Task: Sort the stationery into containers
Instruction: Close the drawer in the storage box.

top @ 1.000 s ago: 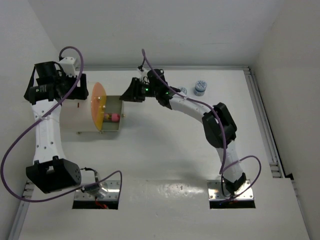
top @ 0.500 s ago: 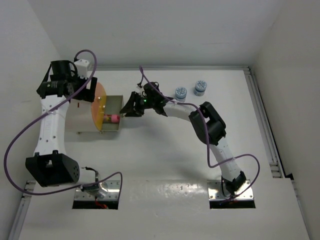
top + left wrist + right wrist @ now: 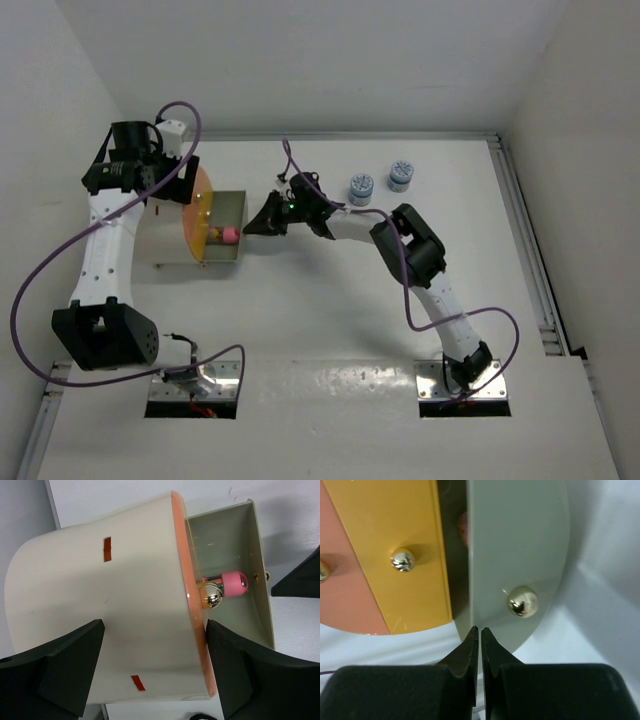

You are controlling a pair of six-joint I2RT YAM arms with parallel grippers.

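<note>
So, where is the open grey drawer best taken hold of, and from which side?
By the round metal knob on the flat front of the grey drawer, coming straight at that front, from the side away from the cream drum. Only the knob stands out from the panel. The right gripper is shut, so open it first.

The left arm is standing up from its base and bending at the top. Its wrist is aiming the left gripper downward, and the jaws are gaping wide, one black finger at either side. The right arm is folding at the elbow and stretching far leftward. The right gripper is pointing left, its fingertips pressing together along a hairline seam.
</note>
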